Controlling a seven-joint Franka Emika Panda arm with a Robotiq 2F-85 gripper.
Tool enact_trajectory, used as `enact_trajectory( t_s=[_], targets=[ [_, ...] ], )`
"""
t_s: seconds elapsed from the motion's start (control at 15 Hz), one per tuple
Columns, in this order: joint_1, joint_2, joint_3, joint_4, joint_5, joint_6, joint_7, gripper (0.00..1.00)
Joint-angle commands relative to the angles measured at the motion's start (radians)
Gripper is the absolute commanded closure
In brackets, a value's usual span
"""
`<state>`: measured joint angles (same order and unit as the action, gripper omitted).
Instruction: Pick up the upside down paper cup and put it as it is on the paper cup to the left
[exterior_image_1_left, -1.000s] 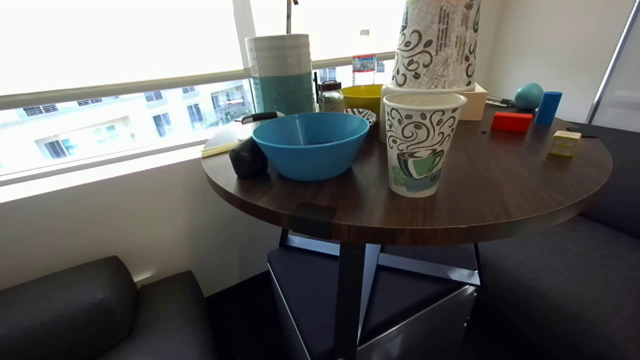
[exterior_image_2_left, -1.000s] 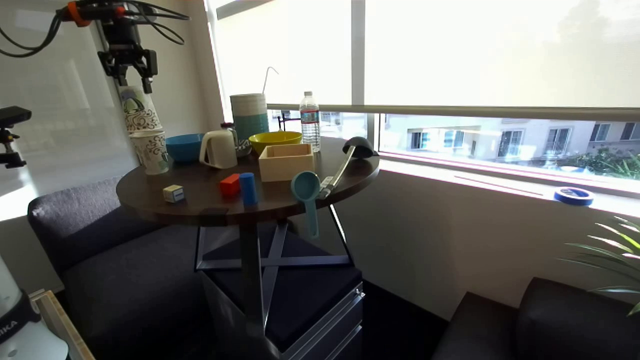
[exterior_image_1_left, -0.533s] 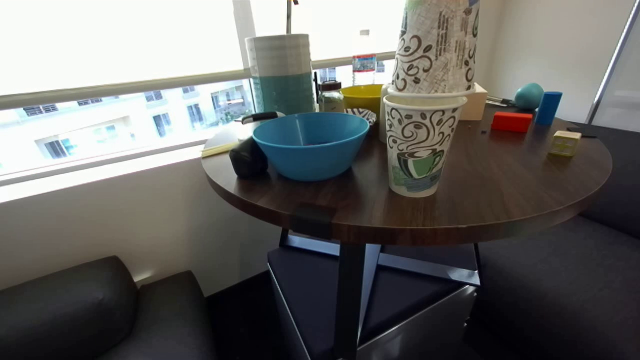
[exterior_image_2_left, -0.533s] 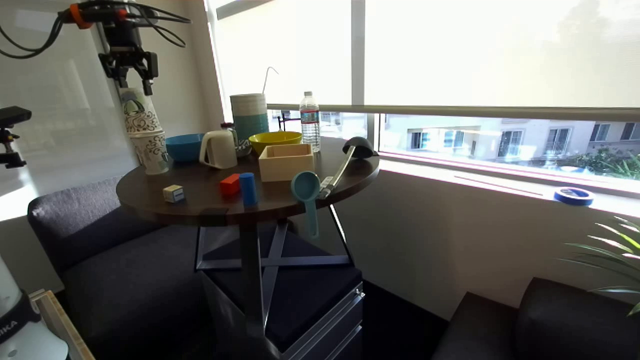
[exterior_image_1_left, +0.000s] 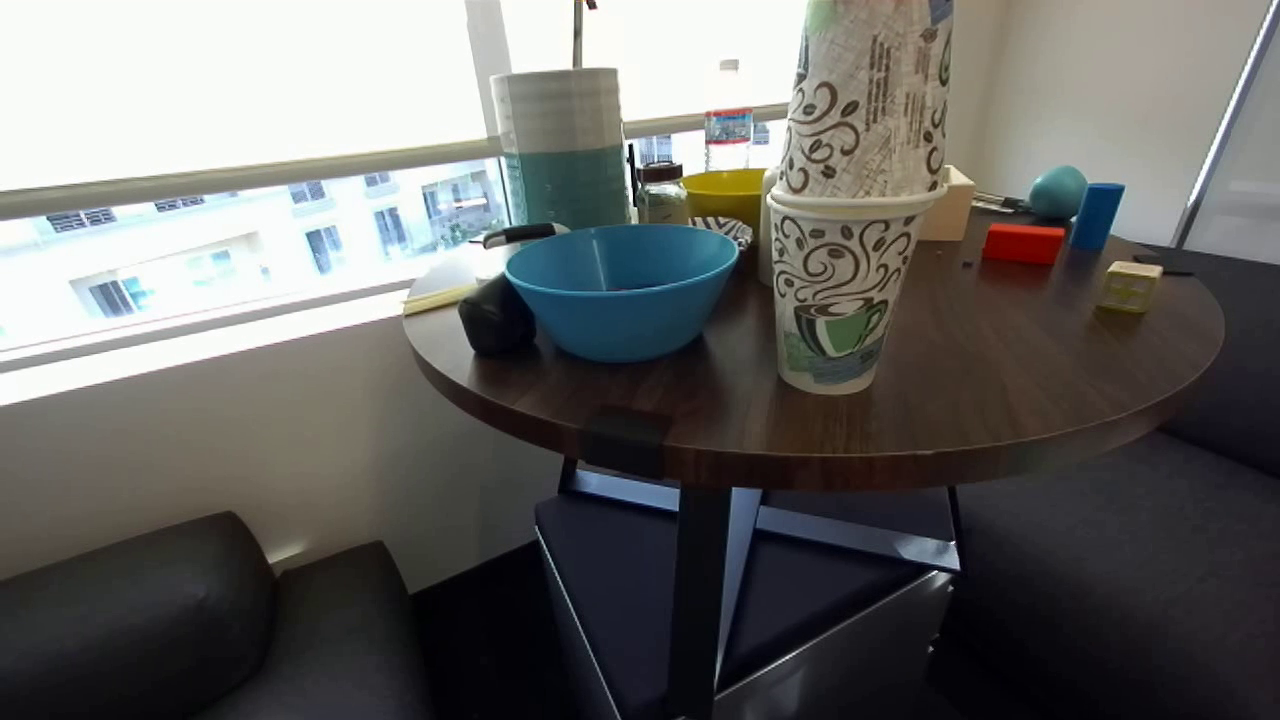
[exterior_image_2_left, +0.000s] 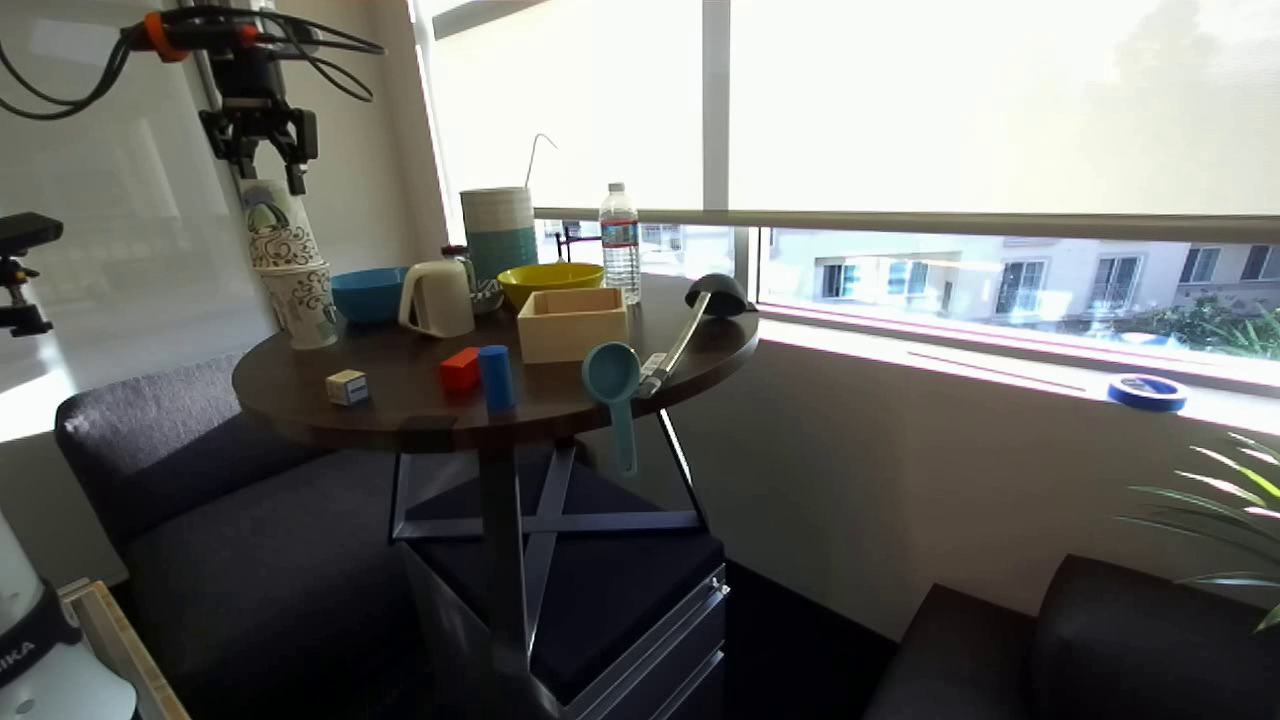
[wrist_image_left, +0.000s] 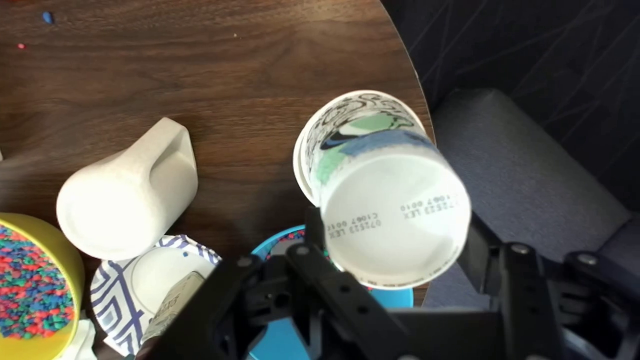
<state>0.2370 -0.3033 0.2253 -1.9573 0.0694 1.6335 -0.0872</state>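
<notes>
Gripper (exterior_image_2_left: 272, 178) clamps the inverted cup (exterior_image_2_left: 282, 230), seemingly atop the upright cup (exterior_image_2_left: 302, 308), upper left in an exterior view; release remains.

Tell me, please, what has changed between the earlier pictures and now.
The upside down paper cup sank toward the upright paper cup and, in an exterior view, drifted slightly left; whether their rims now touch is unclear. The gripper came down with it and holds it; nothing was newly grasped or released. The upright paper cup and blue bowl stayed put.
</notes>
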Motion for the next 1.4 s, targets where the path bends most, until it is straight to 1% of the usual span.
enact_trajectory(
  t_s=[0.0, 1.33],
  targets=[
    [0.003, 0.024, -0.001, 0.035, 0.017, -0.013, -0.01, 0.6],
    [0.0, 0.036, 0.002, 0.044, 0.0, -0.019, -0.003, 0.6]
  ],
)
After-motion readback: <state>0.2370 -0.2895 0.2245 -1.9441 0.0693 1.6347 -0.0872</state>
